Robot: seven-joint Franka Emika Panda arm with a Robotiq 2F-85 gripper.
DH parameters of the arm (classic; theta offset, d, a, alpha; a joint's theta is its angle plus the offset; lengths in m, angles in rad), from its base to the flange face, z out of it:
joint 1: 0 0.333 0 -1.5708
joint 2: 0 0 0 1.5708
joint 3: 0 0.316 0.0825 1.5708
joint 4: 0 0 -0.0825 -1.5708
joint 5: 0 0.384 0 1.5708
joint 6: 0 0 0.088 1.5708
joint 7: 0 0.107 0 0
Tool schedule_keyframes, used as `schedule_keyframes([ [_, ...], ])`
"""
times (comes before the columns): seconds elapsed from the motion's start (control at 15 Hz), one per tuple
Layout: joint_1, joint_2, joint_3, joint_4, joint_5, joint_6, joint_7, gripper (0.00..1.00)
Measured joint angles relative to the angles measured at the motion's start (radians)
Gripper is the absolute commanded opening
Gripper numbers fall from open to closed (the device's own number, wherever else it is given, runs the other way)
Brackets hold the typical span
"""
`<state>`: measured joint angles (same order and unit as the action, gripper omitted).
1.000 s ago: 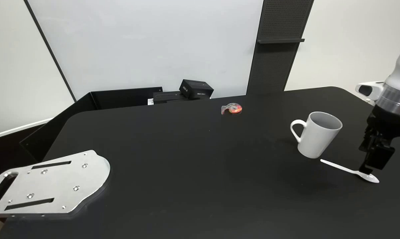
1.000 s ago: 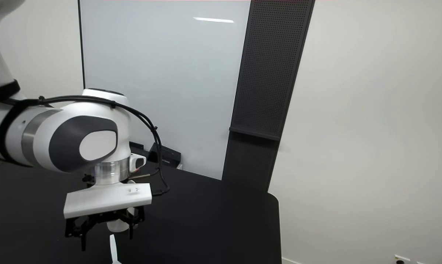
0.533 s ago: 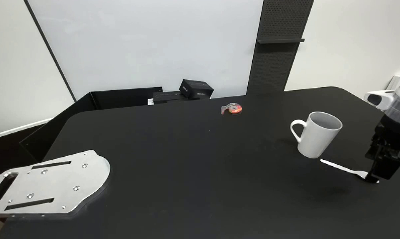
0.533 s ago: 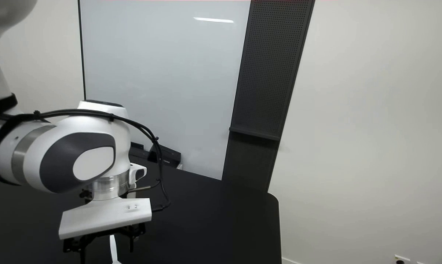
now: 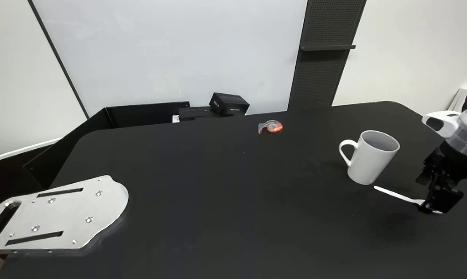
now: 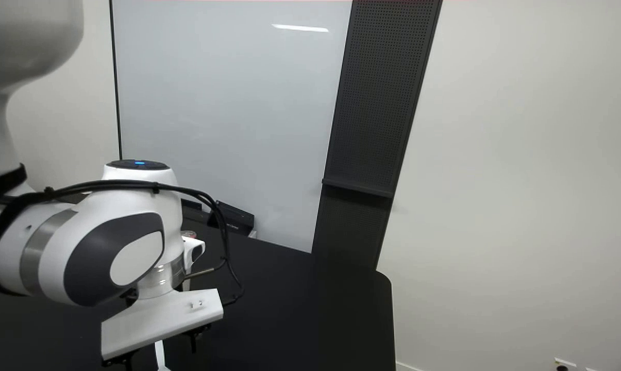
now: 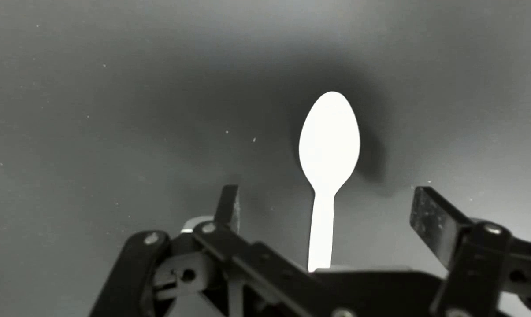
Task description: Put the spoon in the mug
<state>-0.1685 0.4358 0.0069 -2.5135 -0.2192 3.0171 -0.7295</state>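
The white spoon (image 5: 394,193) lies flat on the black table, its handle end close to the base of the white mug (image 5: 373,159). The mug stands upright, with its loop handle facing left in that exterior view. My gripper (image 5: 433,209) is low over the spoon's bowl end and hides part of it. In the wrist view, the gripper (image 7: 327,188) is open and its fingers are apart on either side of the spoon (image 7: 329,145), around the neck, touching nothing. The spoon's far handle end is hidden by the gripper body. In an exterior view, the arm hides most of the mug.
A small tape dispenser (image 5: 272,126) lies near the table's back edge. A silver metal plate (image 5: 62,213) lies at the far left in that exterior view. Black boxes (image 5: 229,104) stand behind the table. A cable (image 6: 212,201) loops along the arm.
My gripper has come down over the spoon. In the last half second the wrist has tilted and the fingertips have shifted slightly toward the spoon's neck. The spoon and mug have not moved.
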Motion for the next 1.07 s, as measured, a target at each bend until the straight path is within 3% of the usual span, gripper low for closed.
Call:
schedule_keyframes([
  [0.6, -0.034, 0.045, 0.031, 0.016, -0.018, 0.023, -0.023, 0.98],
  [0.67, -0.034, 0.048, 0.032, 0.017, -0.019, 0.024, -0.024, 0.74],
  [0.8, -0.036, 0.056, 0.034, 0.020, -0.019, 0.024, -0.024, 0.70],
  [1.07, -0.038, 0.060, 0.037, 0.028, -0.019, 0.020, -0.024, 0.42],
])
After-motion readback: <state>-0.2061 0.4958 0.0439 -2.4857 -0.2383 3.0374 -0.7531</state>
